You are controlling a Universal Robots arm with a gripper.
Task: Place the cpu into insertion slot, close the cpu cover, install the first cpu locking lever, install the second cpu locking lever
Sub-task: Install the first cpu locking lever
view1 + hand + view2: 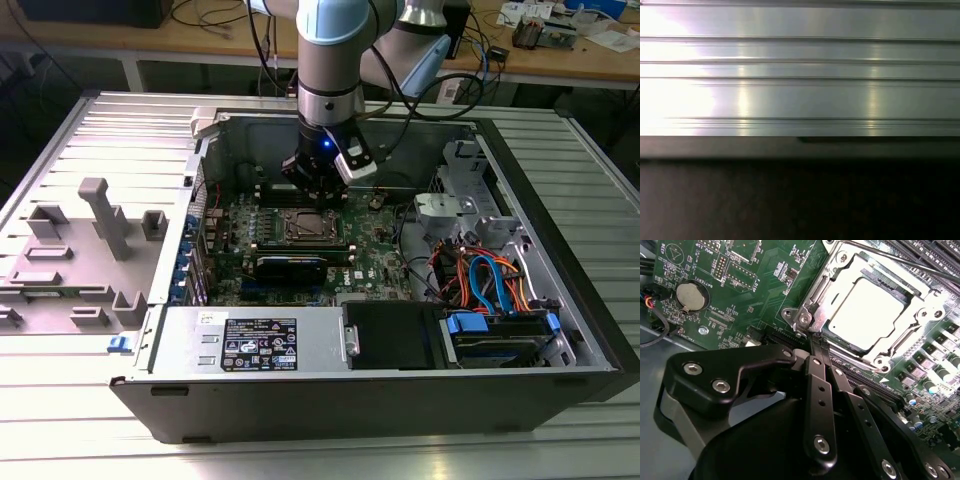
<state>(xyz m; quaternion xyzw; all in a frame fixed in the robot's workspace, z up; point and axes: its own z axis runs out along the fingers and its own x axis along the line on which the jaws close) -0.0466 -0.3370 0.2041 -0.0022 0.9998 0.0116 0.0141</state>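
Fingers (pixel 816 347) of the black metal claw (pixel 818 342) were pressed together with nothing between them, their joined tips resting at the corner of the thin square silver cpu cover (pixel 927 307), right where a slim metal locking lever (pixel 900 261) pivots. Just past the tips, the flat silver-grey square cpu (pixel 871 310) already lay seated in the black-and-silver insertion slot (pixel 844 356) of the green circuit board (pixel 740 285), with the cover frame lying down around it. In the exterior view the claw (pixel 318 192) hung inside the open dark-grey computer case (pixel 560 330), just behind the slot (pixel 305 227), the case resting on a ribbed aluminium tabletop (pixel 100 130). Risk, as I judged it, lay in the narrow tips: a slightly skewed push could slide them off the thin lever wire onto the cover or board, scratching either, and a lever released short of its catch might spring back up.
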